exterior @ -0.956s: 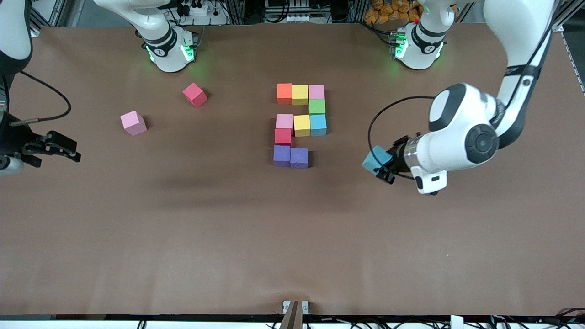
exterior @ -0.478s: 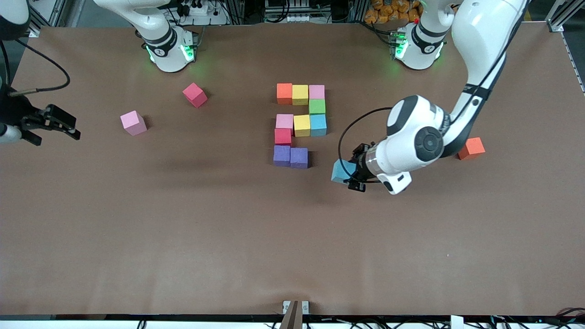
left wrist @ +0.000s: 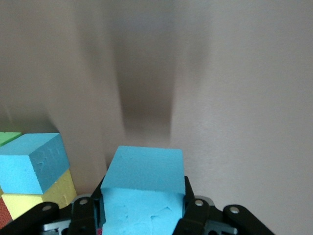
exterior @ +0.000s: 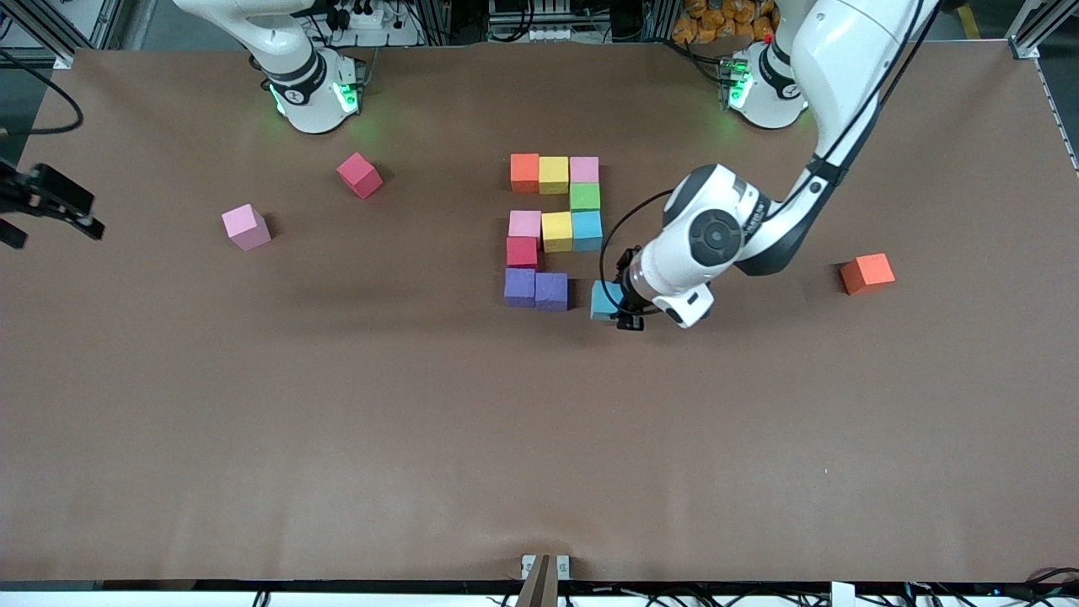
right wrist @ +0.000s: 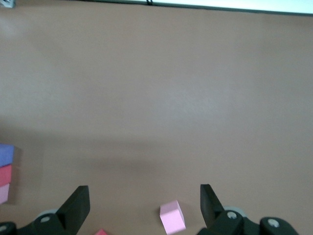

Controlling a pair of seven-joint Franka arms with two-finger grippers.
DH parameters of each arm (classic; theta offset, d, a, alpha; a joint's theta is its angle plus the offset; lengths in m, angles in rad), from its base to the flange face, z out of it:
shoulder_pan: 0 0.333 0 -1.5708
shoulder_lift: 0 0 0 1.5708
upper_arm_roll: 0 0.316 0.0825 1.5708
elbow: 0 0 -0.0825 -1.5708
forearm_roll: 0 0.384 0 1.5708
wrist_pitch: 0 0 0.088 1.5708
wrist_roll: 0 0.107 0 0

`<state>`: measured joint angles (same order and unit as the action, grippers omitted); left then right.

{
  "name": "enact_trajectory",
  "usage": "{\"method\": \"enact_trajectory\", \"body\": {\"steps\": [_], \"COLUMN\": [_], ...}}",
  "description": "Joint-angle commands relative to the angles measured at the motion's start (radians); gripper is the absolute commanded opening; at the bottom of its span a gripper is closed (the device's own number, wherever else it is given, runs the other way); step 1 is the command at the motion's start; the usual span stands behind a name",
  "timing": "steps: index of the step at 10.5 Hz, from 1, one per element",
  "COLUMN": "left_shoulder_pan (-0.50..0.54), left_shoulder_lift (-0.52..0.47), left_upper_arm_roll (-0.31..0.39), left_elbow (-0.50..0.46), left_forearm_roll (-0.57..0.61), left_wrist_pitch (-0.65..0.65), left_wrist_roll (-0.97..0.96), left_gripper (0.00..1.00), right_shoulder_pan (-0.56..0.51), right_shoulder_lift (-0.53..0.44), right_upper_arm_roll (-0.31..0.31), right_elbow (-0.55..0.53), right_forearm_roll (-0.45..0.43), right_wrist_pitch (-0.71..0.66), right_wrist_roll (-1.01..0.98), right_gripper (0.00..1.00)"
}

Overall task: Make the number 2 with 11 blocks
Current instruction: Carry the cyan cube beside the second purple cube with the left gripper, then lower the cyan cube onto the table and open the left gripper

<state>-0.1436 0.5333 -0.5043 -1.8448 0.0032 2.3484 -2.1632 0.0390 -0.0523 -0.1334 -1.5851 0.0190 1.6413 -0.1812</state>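
Note:
The partial number 2 (exterior: 554,229) lies at mid-table: orange, yellow and pink blocks in the row nearest the bases, green under the pink, then light blue, yellow and pink, a red block (exterior: 522,251), and two purple blocks (exterior: 536,289). My left gripper (exterior: 620,305) is shut on a light blue block (exterior: 603,300), held beside the purple pair with a small gap, toward the left arm's end. In the left wrist view the held block (left wrist: 144,176) fills the left gripper (left wrist: 144,210). My right gripper (exterior: 52,202) is open and empty at the right arm's end of the table.
Loose blocks lie apart from the digit: a red one (exterior: 360,174) and a pink one (exterior: 246,227) toward the right arm's end, an orange one (exterior: 867,273) toward the left arm's end. The right wrist view shows the pink one (right wrist: 172,217) between the open fingers (right wrist: 78,205).
My left gripper has carried the light blue block toward the purple blocks and now holds it beside them. My right gripper has drawn back toward the table's edge.

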Motion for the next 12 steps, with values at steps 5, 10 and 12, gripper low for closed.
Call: {"method": "enact_trajectory", "body": {"steps": [5, 10, 12], "left_shoulder_pan": [-0.047, -0.065, -0.071], "left_shoulder_lift": [0.077, 0.094, 0.103], "left_upper_arm_roll": [0.004, 0.004, 0.004], "left_elbow": [-0.010, -0.010, -0.010], "left_forearm_roll": [0.179, 0.179, 0.179], "left_wrist_pitch": [0.100, 0.140, 0.146], "left_wrist_roll": [-0.204, -0.222, -0.225], "left_gripper": [0.59, 0.59, 0.59], "right_shoulder_pan": [-0.004, -0.016, -0.101], "right_shoulder_lift": [0.008, 0.003, 0.003], "right_upper_arm_roll": [0.012, 0.011, 0.046], "right_elbow": [0.034, 0.066, 0.068], "right_forearm_roll": [-0.080, -0.074, -0.071], "right_wrist_pitch": [-0.037, -0.095, -0.098], "right_wrist_roll": [0.006, -0.004, -0.006], "right_gripper": [1.00, 1.00, 1.00]}}
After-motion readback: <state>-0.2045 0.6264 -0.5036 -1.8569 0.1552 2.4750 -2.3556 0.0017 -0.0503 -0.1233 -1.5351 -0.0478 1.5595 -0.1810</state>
